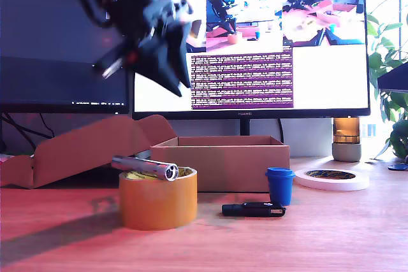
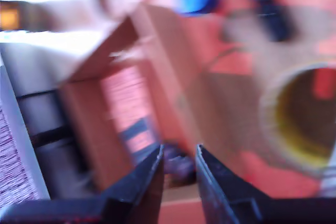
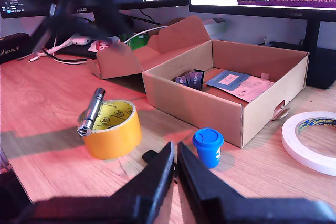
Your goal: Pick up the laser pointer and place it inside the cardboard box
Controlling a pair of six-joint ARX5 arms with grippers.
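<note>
As pointer [image 1: 145, 167] tops tape [image 1: 157, 202], box [image 1: 223, 164] seemingly behind

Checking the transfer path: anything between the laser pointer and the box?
Nothing visible. The laser pointer lies on the tape roll; in the exterior view the open box sits just behind, only its near wall to clear.

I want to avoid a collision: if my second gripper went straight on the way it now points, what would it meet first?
Probably the black stick lying just beyond my second gripper; the blue cup stands close beside. Depth is unclear.
</note>
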